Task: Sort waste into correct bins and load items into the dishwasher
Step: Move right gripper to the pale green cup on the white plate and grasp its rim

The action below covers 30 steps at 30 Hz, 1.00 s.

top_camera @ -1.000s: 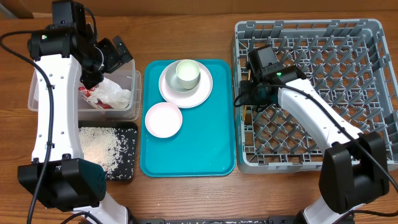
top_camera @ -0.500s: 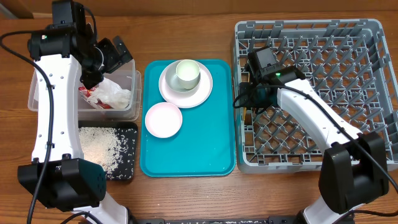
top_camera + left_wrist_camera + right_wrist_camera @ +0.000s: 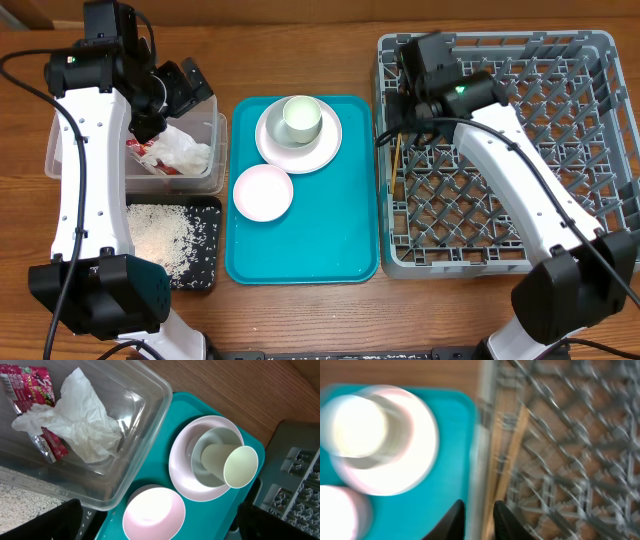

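The wooden chopsticks (image 3: 398, 165) lie along the left inner edge of the grey dish rack (image 3: 500, 40), also in the right wrist view (image 3: 507, 460). My right gripper (image 3: 393, 108) hovers over the rack's left wall (image 3: 485, 435), jaws slightly apart and empty (image 3: 479, 522). My left gripper (image 3: 178, 92) is wide open and empty (image 3: 160, 527) over the clear tub (image 3: 212, 172), which holds the red wrapper (image 3: 25, 382) and white tissue (image 3: 80, 425). The pinkish plate (image 3: 272, 148) carries a bowl with the pale cup (image 3: 302, 115) in it. A small bowl (image 3: 263, 192) sits beside it.
Plate and bowls rest on the teal serving tray (image 3: 320, 235) between tub and rack. The black tray (image 3: 207, 272) in front of the tub holds the rice grains (image 3: 160, 238). Wooden table all round.
My right gripper has lifted and moved toward the rack's back left corner, leaving the chopsticks lying in the rack. The left arm has not moved.
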{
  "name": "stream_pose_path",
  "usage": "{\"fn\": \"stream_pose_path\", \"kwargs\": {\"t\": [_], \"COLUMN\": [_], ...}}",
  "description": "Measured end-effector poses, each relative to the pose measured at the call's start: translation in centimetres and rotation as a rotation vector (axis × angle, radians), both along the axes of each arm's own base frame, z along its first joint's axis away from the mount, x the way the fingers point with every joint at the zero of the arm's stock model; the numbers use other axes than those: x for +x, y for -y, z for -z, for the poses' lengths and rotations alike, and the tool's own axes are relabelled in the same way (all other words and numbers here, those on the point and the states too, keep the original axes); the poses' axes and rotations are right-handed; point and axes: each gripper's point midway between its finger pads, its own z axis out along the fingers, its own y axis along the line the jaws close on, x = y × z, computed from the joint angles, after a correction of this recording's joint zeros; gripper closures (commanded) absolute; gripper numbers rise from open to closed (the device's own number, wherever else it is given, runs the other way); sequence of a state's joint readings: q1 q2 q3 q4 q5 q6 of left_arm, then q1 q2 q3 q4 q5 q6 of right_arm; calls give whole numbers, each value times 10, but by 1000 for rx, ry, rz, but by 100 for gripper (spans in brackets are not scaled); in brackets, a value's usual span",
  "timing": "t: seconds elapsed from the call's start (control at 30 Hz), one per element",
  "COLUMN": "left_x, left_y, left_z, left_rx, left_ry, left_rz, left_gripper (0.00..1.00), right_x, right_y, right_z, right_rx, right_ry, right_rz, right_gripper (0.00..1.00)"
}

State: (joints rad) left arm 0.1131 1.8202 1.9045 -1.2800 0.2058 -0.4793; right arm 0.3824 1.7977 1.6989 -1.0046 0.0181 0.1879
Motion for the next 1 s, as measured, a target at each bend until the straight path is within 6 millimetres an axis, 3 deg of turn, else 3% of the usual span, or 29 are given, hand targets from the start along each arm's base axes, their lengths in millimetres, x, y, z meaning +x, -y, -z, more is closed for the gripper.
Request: {"fn": "stream_pose_path", "kwargs": {"t": [0.1, 0.3, 0.53, 0.77, 1.0], "left_x": [0, 0, 0, 0, 0], "left_y": [0, 0, 0, 0, 0], "left_z": [0, 0, 0, 0, 0], "left_rx": [0, 0, 0, 0, 0], "left_ry": [0, 0, 0, 0, 0], "left_rz": [0, 0, 0, 0, 0], "left_gripper": [0, 0, 0, 0, 0], "right_x": [-5, -30, -47, -15, 2], "right_y": [-39, -110, -179, -201, -211], "right_z": [-18, -29, -17, 22, 56], "right_rx": [56, 92, 67, 23, -5], "right_ry": [55, 129, 234, 295, 310], "right_rz": [-145, -413, -687, -728, -743], "right_gripper": [61, 53, 53, 48, 44]}}
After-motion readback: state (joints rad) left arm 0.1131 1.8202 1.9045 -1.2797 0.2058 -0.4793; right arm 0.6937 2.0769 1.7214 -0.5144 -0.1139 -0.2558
